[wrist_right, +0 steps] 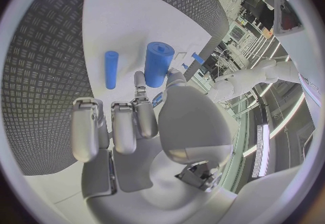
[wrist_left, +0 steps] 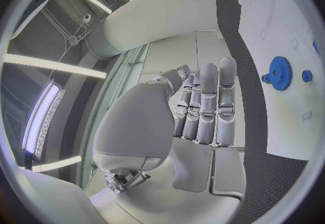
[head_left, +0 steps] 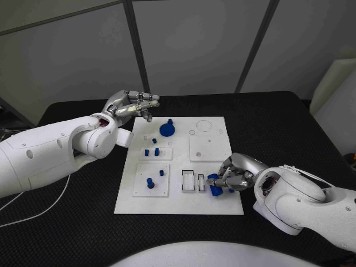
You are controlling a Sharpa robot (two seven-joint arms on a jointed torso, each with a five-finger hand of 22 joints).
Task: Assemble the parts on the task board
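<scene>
Right hand [head_left: 236,177] is pinching a thick blue peg [wrist_right: 157,63] at the task board's [head_left: 214,203] near right corner; a thinner peg [wrist_right: 111,69] lies beside it. Left hand [head_left: 132,104] hovers curled and empty at the far left. I'd keep the peg upright and lower it slowly.

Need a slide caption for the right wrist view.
Right hand pinches a thick blue cylinder beside a thinner blue peg on the white task board.
</scene>
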